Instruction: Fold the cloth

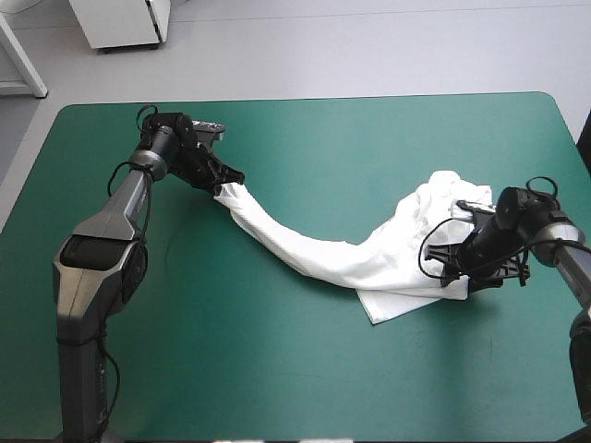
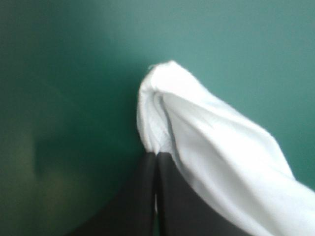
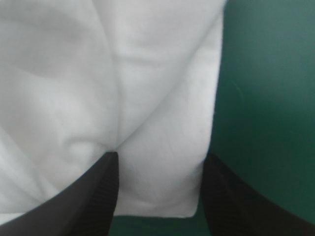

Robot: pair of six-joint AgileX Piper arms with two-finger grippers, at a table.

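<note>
A teal-green cover [image 1: 305, 369] lies over the whole bench, and the white T-shirt [image 1: 388, 258] is drawn out across its middle and right part. Most of the cloth sits in a rumpled heap towards the bench's right edge, with one flat corner pointing to the near side. From that heap a long, narrowing band runs leftward and away, up to the left gripper [image 1: 222, 189]. That gripper is clamped on the band's end. In the left wrist view its black fingers [image 2: 142, 196] meet in a point with a fold of the T-shirt [image 2: 206, 147] pinched at the tip and draping off to one side. The right gripper [image 1: 452, 263] is down at the heap's near right side. Its black fingers [image 3: 88, 196] stand well apart with nothing pinched, and white cloth [image 3: 98, 73] fills the gap between them and lies ahead. One finger appears to rest over the cloth and the other beside its straight edge, over bare cover, though contact is hard to judge.
</note>
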